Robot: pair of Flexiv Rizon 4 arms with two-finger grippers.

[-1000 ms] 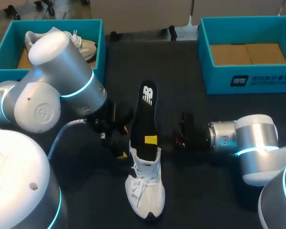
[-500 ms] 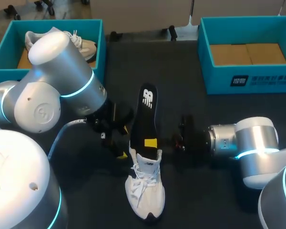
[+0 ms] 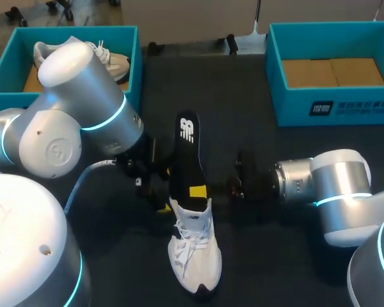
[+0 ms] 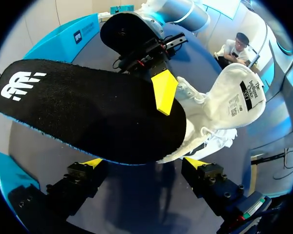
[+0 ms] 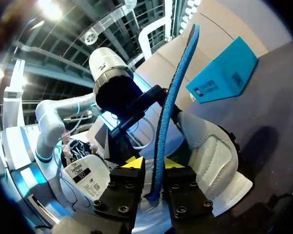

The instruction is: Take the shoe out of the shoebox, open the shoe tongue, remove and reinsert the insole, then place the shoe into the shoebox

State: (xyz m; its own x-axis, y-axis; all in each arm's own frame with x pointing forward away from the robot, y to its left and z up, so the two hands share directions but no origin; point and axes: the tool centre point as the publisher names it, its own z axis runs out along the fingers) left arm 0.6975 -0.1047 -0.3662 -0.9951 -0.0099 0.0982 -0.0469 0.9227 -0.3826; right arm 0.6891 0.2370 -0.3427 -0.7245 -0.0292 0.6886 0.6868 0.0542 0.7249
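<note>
The white shoe point(image 3: 193, 256) lies on the dark table, toe toward the near edge. The black insole point(image 3: 184, 150) rises out of its heel opening, leaning away from the shoe. My right gripper point(image 3: 196, 190) comes in from the right at the insole's lower end. In the right wrist view the insole's blue edge point(image 5: 173, 97) stands between the slightly parted fingers of the right gripper point(image 5: 155, 163), with a thin gap on one side. My left gripper point(image 4: 145, 165) is wide open just left of the heel, beneath the insole point(image 4: 88, 112), with the shoe point(image 4: 224, 105) ahead.
A teal shoebox point(image 3: 6, 64) at the back left holds another shoe point(image 3: 109, 61). A second teal shoebox point(image 3: 333, 105) at the back right shows only a cardboard floor. My left arm's big elbow point(image 3: 70, 121) hangs over the table's left side.
The insole and my right gripper have shifted a little to the left, and the insole leans more leftward. The right fingers have parted slightly. The left arm has kept still.
</note>
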